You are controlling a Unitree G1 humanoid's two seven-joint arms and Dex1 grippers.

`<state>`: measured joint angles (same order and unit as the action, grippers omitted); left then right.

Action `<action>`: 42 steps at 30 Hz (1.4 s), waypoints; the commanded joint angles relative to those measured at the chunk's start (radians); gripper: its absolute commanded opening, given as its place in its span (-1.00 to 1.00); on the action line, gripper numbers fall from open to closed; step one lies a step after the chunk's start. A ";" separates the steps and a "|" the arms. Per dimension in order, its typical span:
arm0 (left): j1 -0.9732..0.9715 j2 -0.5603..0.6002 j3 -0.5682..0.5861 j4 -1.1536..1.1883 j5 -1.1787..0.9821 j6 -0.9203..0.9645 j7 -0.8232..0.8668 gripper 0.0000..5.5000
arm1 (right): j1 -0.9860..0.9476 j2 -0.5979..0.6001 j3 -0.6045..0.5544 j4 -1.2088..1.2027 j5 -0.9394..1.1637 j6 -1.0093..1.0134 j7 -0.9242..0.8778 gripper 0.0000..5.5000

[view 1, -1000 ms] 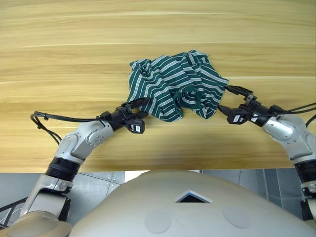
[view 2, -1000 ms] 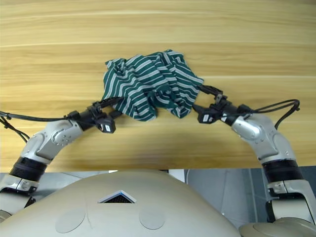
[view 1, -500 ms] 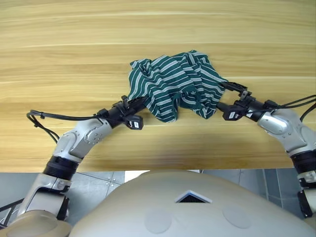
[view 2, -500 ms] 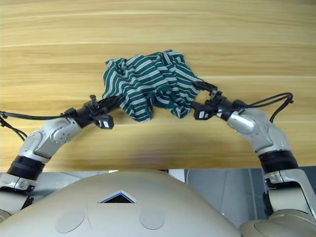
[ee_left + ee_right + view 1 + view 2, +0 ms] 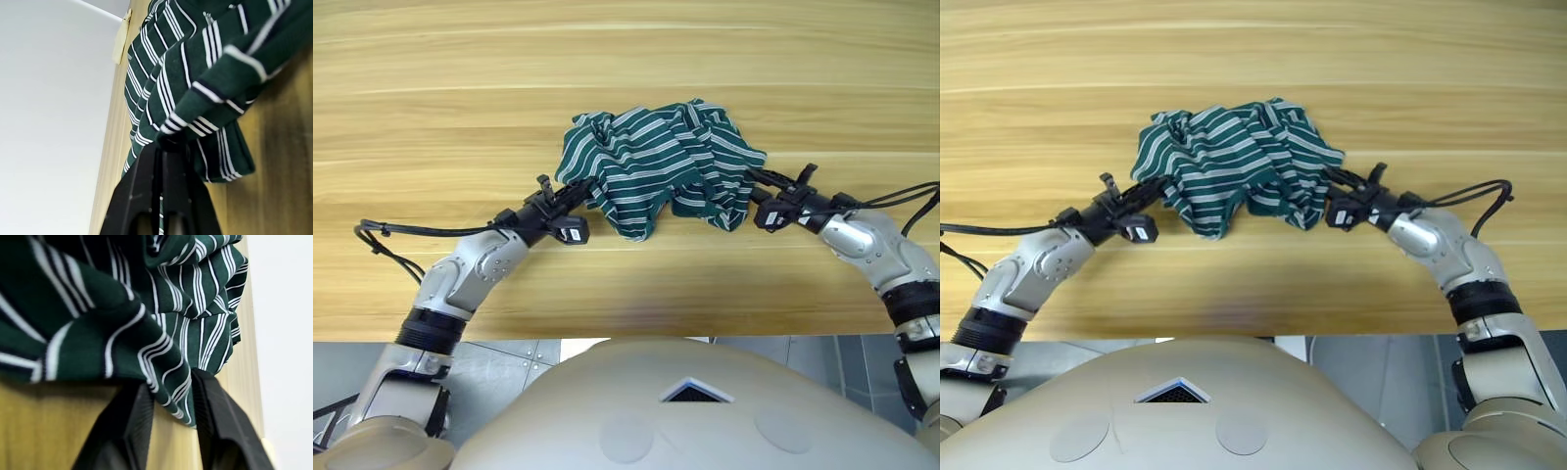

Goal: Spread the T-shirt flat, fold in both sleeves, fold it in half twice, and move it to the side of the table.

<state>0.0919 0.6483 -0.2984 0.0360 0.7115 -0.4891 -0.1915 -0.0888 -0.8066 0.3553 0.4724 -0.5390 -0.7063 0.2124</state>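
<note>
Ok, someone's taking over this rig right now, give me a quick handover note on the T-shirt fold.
Left gripper: shut on a fold at the left edge of the T-shirt.
Right gripper: open, fingers either side of the shirt's right edge.
T-shirt: crumpled heap in the middle of the table, between both grippers.
Done: nothing yet.
To do: spread flat, fold both sleeves, halve twice, move to the side.

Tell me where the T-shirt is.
In the left eye view, the T-shirt lies crumpled on the table, centred between the left gripper and the right gripper.
</note>
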 commanded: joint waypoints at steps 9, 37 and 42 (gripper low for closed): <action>-0.004 0.002 0.074 0.038 -0.043 0.040 0.071 -1.00 | 0.052 -0.027 0.022 0.024 -0.024 0.030 0.045 -0.99; -0.913 -0.191 0.185 0.983 -0.705 -0.039 0.062 -1.00 | -0.759 0.314 -0.201 0.524 0.548 0.148 -0.145 -0.99; -1.259 -0.222 0.122 1.239 -0.529 0.204 0.409 -1.00 | -1.106 0.398 -0.185 0.785 0.403 0.351 -0.620 -0.99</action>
<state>-0.8932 0.4374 -0.1477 1.0809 0.0598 -0.4323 -0.0306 -0.9131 -0.4522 0.1826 1.0539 -0.0389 -0.4826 -0.0801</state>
